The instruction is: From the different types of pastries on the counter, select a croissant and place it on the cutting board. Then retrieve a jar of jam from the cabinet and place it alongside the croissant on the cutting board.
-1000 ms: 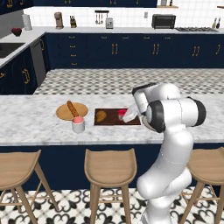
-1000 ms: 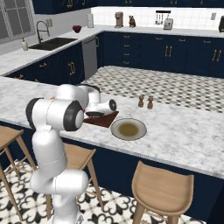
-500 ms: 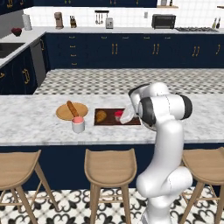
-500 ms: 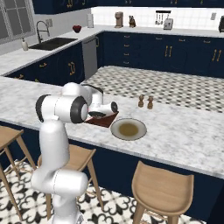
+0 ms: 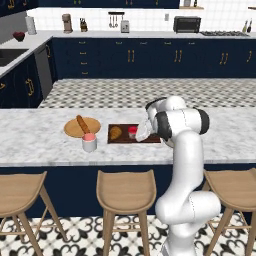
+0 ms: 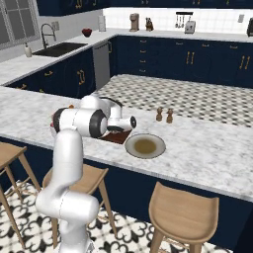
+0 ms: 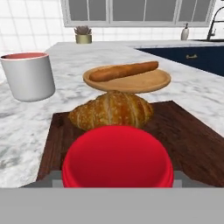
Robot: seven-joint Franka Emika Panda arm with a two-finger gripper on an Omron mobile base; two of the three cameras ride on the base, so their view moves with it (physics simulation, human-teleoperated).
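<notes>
On the marble counter [image 5: 40, 142] lies the dark cutting board [image 5: 150, 138], with the plump golden croissant [image 5: 116, 132] on its left part. Just right of the croissant is the red jar of jam [image 5: 132, 131], and my gripper [image 5: 138, 133] reaches in from the right, shut on it. In the hand view the jar's red lid [image 7: 116, 155] sits close in front, low over the board [image 7: 188, 131], and the croissant [image 7: 111, 111] lies right behind it. The long baguette [image 7: 124, 71] rests on the round tan plate [image 7: 153, 83] beyond.
A white cup with a pink top [image 5: 89, 143] stands left of the board, near the plate [image 5: 72, 130]. A second round plate [image 6: 145, 146] and two small shakers [image 6: 164, 114] are on the counter to the right. Wooden stools [image 5: 125, 185] line the counter's near side.
My arm has swung left with the jar in the gripper, bringing it over the board to just beside the croissant.
</notes>
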